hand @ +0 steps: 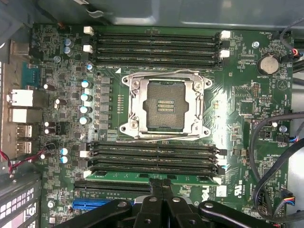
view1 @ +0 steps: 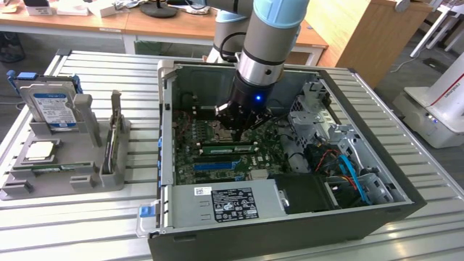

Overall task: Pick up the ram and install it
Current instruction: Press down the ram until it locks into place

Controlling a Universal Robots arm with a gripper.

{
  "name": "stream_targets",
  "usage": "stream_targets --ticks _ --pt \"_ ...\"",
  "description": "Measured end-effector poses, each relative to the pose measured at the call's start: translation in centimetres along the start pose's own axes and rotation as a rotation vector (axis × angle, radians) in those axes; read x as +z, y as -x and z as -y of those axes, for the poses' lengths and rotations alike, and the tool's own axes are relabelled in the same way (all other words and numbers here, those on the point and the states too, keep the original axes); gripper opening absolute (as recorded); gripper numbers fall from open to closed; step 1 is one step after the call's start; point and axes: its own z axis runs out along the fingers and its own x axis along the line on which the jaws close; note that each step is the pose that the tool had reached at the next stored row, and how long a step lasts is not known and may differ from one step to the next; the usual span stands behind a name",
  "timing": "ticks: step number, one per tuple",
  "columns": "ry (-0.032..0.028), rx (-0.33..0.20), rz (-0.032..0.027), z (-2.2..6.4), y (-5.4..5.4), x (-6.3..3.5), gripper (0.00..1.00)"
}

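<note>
Where the gripper (hand: 161,183) reaches down into the open computer case (view1: 406,201), the ram (hand: 142,176) sits as a long green strip in the memory slot closest to the fingers, between two white end clips. In the exterior view the ram (view1: 228,147) lies just below the gripper (view1: 243,128), near the middle of the motherboard (hand: 247,95).

Next to it run three dark memory slots of the same bank. Beyond them is the square processor socket (hand: 165,107) in its metal frame, and past that a second bank of four dark slots. A blue expansion slot (hand: 95,205) lies beside the gripper, and a round coin battery (hand: 269,64) sits off toward one corner of the board.

At the near end of the case a power supply carries a black and white label (view1: 232,202), its print too small to read. Blue cables (view1: 351,168) cross the case on the exterior view's right.

On the exterior view's left, well apart from the case, a gray tray (view1: 108,182) on the slatted table (view1: 73,228) holds an upright hard drive (view1: 52,103) with a blue-white label and a square silver processor chip (view1: 43,150).

The black fingers are pressed together right over the ram's top edge, with nothing clamped between them. Whether they touch it I cannot tell.
</note>
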Motion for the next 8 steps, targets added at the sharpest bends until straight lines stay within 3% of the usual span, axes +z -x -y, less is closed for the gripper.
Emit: stream_targets --ticks 8 --pt "0.0014 -0.009 0.0053 0.04 0.0 0.0 0.11"
